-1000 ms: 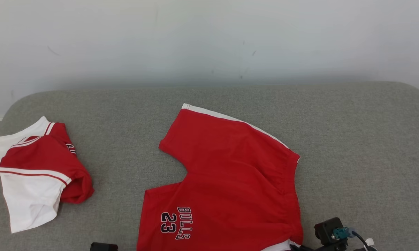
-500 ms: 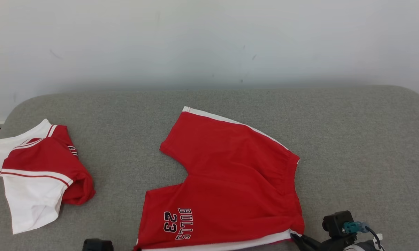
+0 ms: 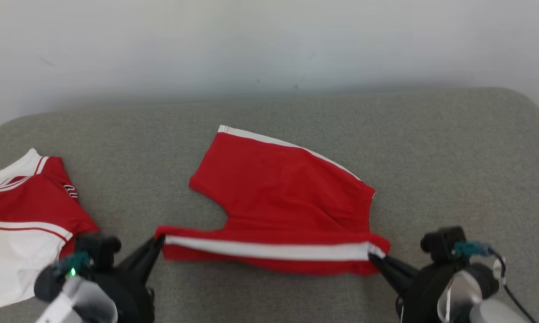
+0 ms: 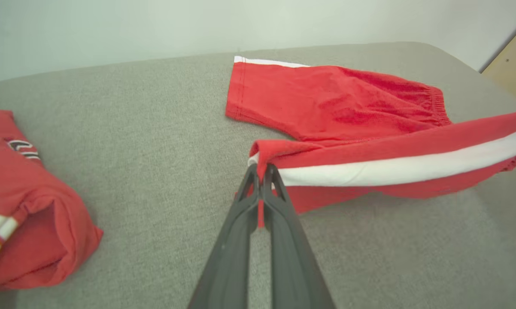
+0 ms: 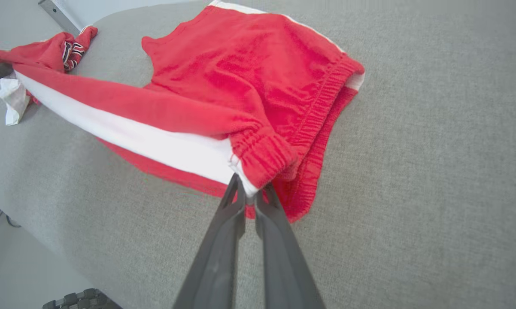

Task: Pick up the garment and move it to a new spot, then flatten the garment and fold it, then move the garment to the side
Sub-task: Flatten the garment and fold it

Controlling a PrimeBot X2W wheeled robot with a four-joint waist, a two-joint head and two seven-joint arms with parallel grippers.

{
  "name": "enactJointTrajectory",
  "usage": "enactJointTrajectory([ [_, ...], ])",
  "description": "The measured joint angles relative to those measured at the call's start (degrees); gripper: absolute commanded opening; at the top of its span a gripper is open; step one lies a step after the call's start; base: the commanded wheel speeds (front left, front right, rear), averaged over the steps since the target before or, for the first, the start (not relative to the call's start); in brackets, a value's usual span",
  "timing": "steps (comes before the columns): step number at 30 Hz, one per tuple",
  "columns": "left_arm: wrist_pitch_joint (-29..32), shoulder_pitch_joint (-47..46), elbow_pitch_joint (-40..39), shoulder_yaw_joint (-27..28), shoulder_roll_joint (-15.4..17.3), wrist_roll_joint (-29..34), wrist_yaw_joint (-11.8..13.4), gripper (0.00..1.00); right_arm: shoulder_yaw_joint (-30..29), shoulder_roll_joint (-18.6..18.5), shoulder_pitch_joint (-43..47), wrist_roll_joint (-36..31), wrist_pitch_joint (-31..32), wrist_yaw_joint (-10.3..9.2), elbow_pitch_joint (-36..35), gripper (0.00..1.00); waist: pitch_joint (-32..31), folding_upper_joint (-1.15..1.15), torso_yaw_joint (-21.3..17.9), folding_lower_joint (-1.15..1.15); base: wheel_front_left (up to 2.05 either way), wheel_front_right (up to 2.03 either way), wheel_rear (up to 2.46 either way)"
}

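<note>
The shorts [image 3: 278, 197] rest on the grey cushion [image 3: 453, 170] in the head view. Their near leg is lifted as a taut band between the grippers: the left gripper [image 3: 160, 242] pinches its hem corner, the right gripper [image 3: 371, 256] its waistband corner. The long axis runs tip to tip, and the flat far leg lies beyond both. In the left wrist view the fingers [image 4: 236, 240] press together on red cloth, the band leading off right. In the right wrist view the tips clamp the elastic corner (white stripe uppermost), band leading left. Neither arm seems nearer, so the fold probably needs both carrying the edge forward together.
</note>
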Motion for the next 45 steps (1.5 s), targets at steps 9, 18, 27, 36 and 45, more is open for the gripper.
enactJointTrajectory([
  [9,6.3,-14.6,1.8,0.4,2.9,-3.0,-0.5,0.00,-1.2,1.5,-11.8,3.0,4.6,1.15,1.7,0.00,4.0,0.00,-2.0,0.01,0.00,0.00,0.00],
  [18,13.0,-30.1,10.3,-6.4,5.2,-7.5,-0.5,0.00,-1.3,6.3,-23.2,6.0,8.3,2.07,9.9,0.00,8.8,0.00,-5.2,0.01,0.00,0.00,0.00],
  [27,15.1,-40.1,14.8,-12.6,7.3,-10.2,-0.5,0.00,-0.8,9.7,-30.3,6.4,9.5,2.48,16.3,0.00,12.4,0.01,-7.8,0.00,0.00,0.00,0.00],
  [36,15.3,-47.8,17.1,-18.4,10.7,-11.7,-0.5,0.00,0.7,13.1,-33.8,6.4,9.5,2.99,19.2,0.00,15.9,0.01,-10.1,0.00,0.00,0.00,0.00],
  [45,13.7,-52.1,20.1,-23.5,12.2,-12.5,-0.5,0.00,1.5,15.6,-37.6,6.4,8.4,3.54,21.9,0.00,19.4,0.01,-12.8,0.00,0.00,0.00,0.00],
])
